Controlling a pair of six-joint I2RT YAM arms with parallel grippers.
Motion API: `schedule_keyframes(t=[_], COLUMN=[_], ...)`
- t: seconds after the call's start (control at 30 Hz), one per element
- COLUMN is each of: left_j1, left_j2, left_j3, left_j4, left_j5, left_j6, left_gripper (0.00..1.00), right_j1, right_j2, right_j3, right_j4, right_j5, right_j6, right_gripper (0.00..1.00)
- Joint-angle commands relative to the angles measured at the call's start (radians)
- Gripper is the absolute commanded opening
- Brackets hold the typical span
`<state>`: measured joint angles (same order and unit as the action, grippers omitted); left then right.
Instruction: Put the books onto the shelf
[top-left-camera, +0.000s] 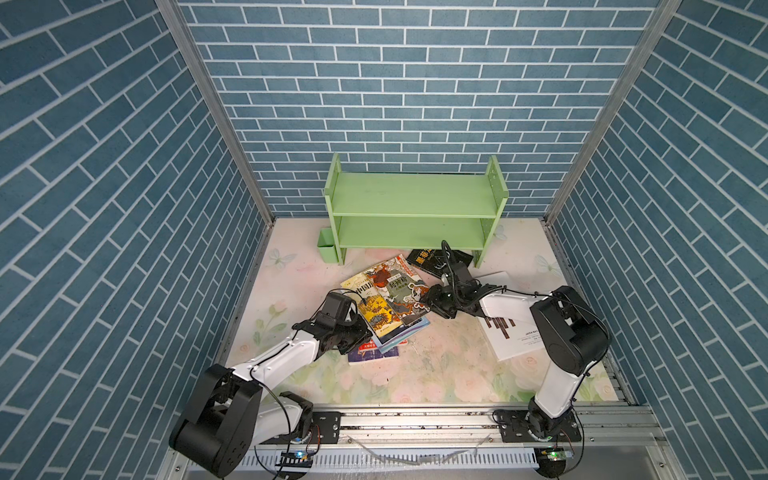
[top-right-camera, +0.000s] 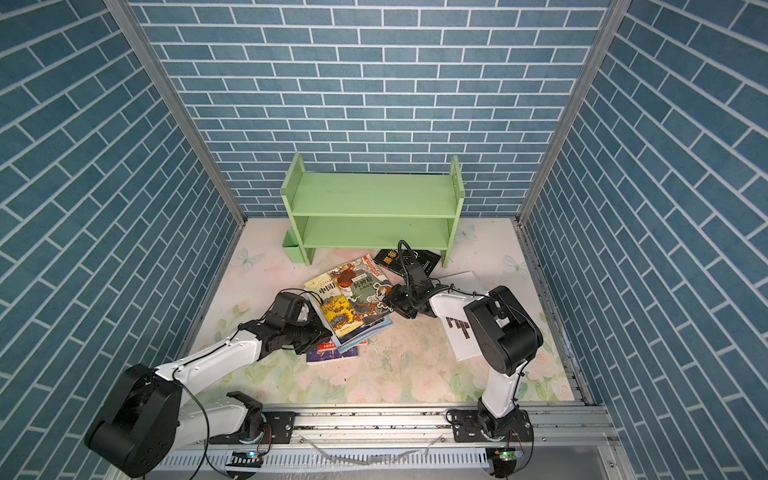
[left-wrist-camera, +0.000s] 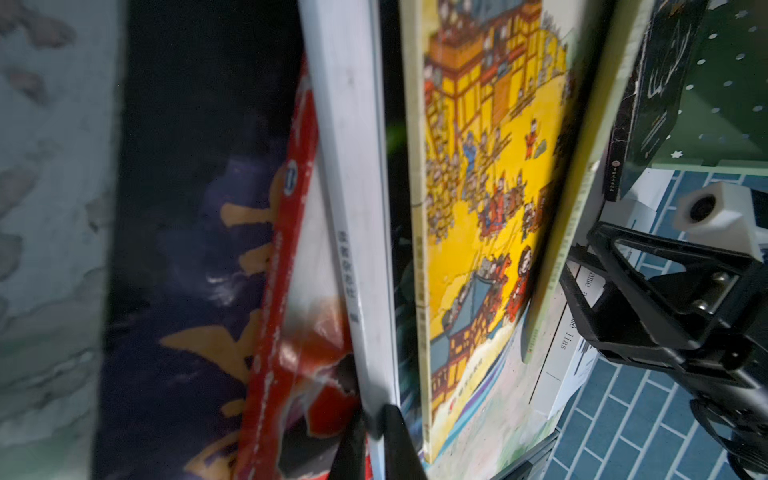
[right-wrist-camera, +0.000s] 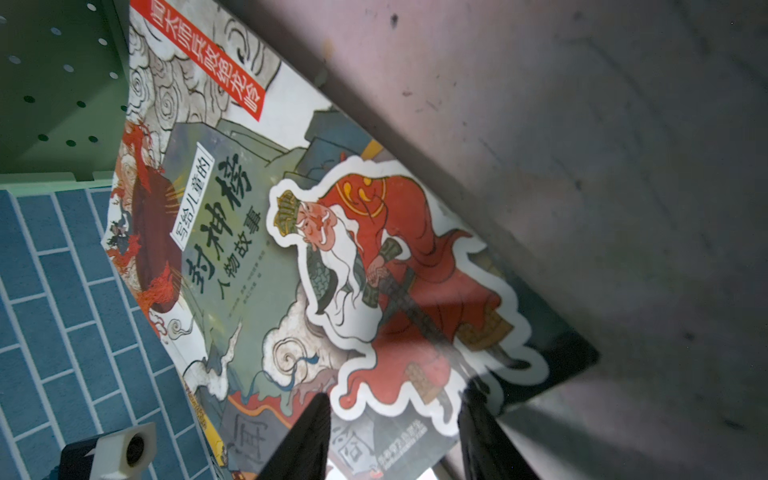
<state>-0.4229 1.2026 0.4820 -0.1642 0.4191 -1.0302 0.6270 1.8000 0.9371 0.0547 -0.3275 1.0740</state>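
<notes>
Ahead of the left gripper (left-wrist-camera: 376, 419) the books (top-left-camera: 386, 307) block the way. Its nearly closed jaws are at a white-spined book (left-wrist-camera: 353, 166), with a red book (left-wrist-camera: 286, 291) touching on one side and a yellow book (left-wrist-camera: 490, 208) close on the other. The right gripper (right-wrist-camera: 395, 415), jaws apart, has the top book (right-wrist-camera: 291, 249) right at its tips. Off to one side stand the black book (top-left-camera: 419, 257) and the shelf (top-left-camera: 415, 203), both tiers open. On the base side of the left gripper the mat (top-left-camera: 436, 374) lies mostly bare.
</notes>
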Motion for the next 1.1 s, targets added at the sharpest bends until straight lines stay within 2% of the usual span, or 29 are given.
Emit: schedule_keyframes(t=[0.0, 0.13, 0.2, 0.27, 0.37, 0.53, 0.67, 0.8, 0.97, 1.07], left_j1=[0.004, 0.004, 0.004, 0.004, 0.004, 0.004, 0.003, 0.004, 0.003, 0.004], left_j2=[-0.039, -0.051, -0.038, -0.017, 0.013, 0.021, -0.017, -0.077, -0.144, -0.135], left_j3=[-0.017, -0.022, -0.023, -0.022, -0.024, -0.043, -0.063, -0.099, -0.129, -0.152], left_j4=[0.069, 0.086, 0.108, 0.127, 0.148, 0.176, 0.167, 0.200, 0.190, 0.219], left_j5=[0.011, -0.005, 0.002, 0.011, 0.022, 0.029, 0.020, 0.018, 0.004, 0.003], left_j6=[-0.024, -0.025, -0.027, -0.027, -0.024, -0.026, -0.031, -0.052, -0.062, -0.066], left_gripper=[0.10, 0.13, 0.25, 0.29, 0.29, 0.19, 0.19, 0.27, 0.25, 0.23], right_j1=[0.005, 0.004, 0.005, 0.005, 0.005, 0.004, 0.003, 0.000, -0.007, -0.012], right_j2=[0.061, 0.065, 0.068, 0.071, 0.080, 0.084, 0.081, 0.082, 0.082, 0.082], right_j3=[-0.018, -0.010, -0.009, -0.007, -0.003, -0.003, -0.009, -0.015, -0.029, -0.037], right_j4=[-0.104, -0.104, -0.102, -0.098, -0.098, -0.102, -0.104, -0.098, -0.070, -0.062], right_j5=[0.004, 0.002, 0.001, -0.004, -0.011, -0.012, -0.002, -0.006, -0.016, -0.019], right_j6=[0.024, 0.024, 0.023, 0.023, 0.022, 0.023, 0.024, 0.030, 0.051, 0.057], right_gripper=[0.51, 0.51, 0.51, 0.51, 0.51, 0.51, 0.51, 0.51, 0.51, 0.51])
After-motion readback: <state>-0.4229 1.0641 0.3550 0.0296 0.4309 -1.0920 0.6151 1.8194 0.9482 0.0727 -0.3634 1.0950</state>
